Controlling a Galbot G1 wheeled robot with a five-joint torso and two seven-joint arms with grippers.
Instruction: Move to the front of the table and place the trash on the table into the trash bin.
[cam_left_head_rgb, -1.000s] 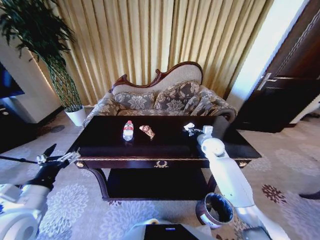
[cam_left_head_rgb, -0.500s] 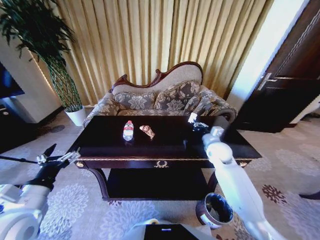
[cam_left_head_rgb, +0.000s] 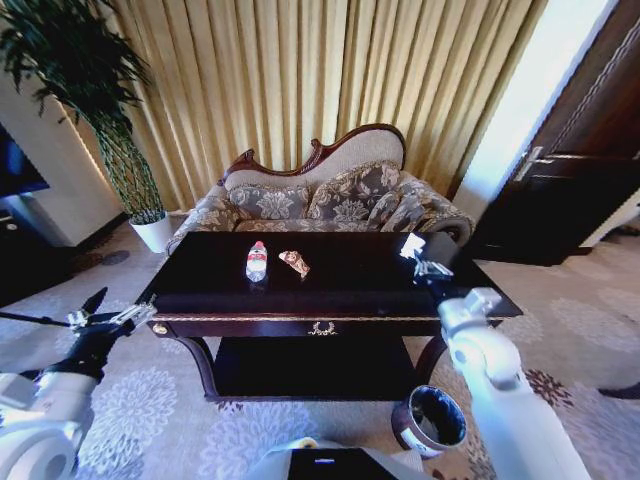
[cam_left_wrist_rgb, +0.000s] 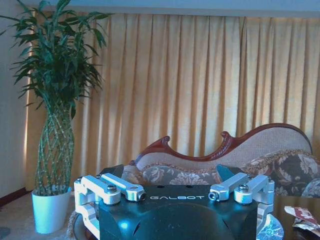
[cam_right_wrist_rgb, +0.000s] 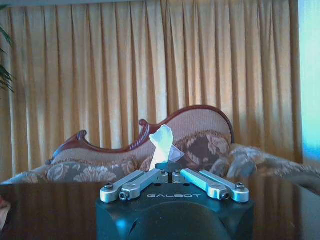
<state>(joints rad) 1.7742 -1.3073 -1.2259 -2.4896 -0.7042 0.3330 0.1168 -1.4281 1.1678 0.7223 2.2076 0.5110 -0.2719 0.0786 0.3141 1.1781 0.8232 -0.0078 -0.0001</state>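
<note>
Reaching over table (cam_left_head_rgb: 330, 290), right gripper (cam_left_head_rgb: 418, 256) pinches white paper lump (cam_right_wrist_rgb: 161, 145); left gripper (cam_left_head_rgb: 108, 320) parked, seemingly open.

"GALBOT" stands on the left end effector (cam_left_wrist_rgb: 177, 197) and the right end effector (cam_right_wrist_rgb: 168, 170).

The left hand (cam_left_wrist_rgb: 177, 192) faces a potted plant (cam_left_wrist_rgb: 55, 100), sofa (cam_left_wrist_rgb: 225, 160) and what may be the orange-brown wrapper (cam_left_wrist_rgb: 302, 216).

The paper lump (cam_left_head_rgb: 412, 245), pinched in the right gripper (cam_left_head_rgb: 421, 258), has been carried from the middle of the table (cam_left_head_rgb: 330, 295) towards its right end, the arm drawn back rightwards.
</note>
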